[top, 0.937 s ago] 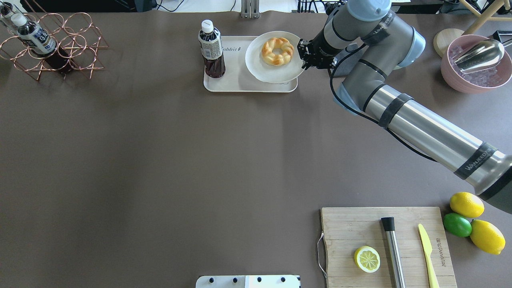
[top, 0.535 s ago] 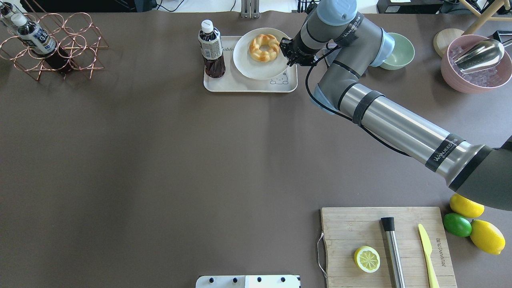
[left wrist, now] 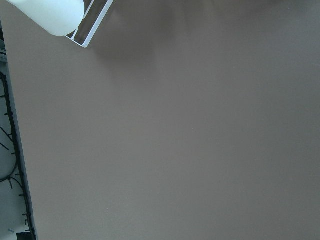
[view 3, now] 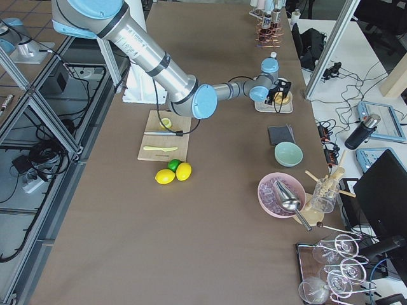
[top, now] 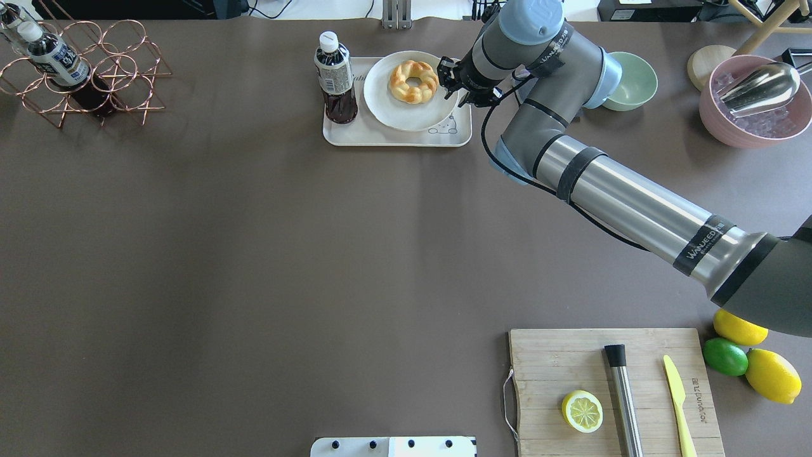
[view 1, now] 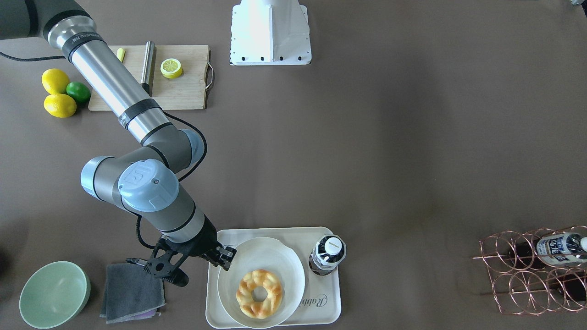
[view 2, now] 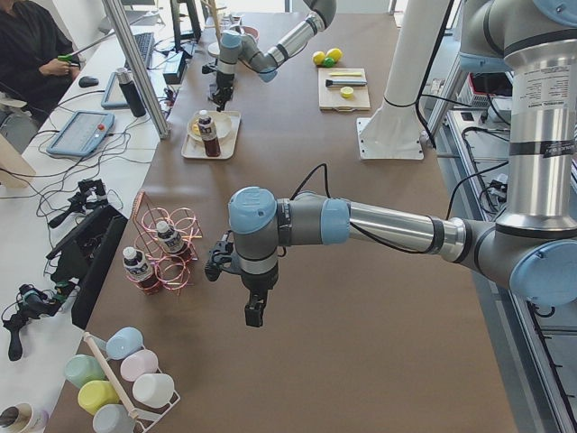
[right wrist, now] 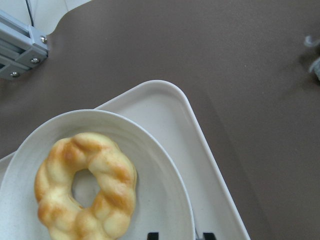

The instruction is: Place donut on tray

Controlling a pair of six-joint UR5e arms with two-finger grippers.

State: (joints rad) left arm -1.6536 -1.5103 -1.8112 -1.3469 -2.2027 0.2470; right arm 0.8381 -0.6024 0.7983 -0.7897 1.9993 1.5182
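The golden braided donut lies on a white round plate. The plate sits over the right part of the cream tray, beside a dark bottle standing on the tray's left end. I cannot tell whether the plate rests on the tray. My right gripper is open at the plate's right rim. The right wrist view shows the donut, the plate and the tray. My left gripper hangs over bare table near the bottle rack, and I cannot tell if it is open or shut.
A green bowl and a grey cloth lie to the right of the tray. A copper bottle rack stands far left. A pink bowl is far right. A cutting board with a lemon half and whole citrus sits near right.
My right gripper has carried the plate with the donut to the left, further over the tray toward the bottle. The green bowl has come into view behind the arm.
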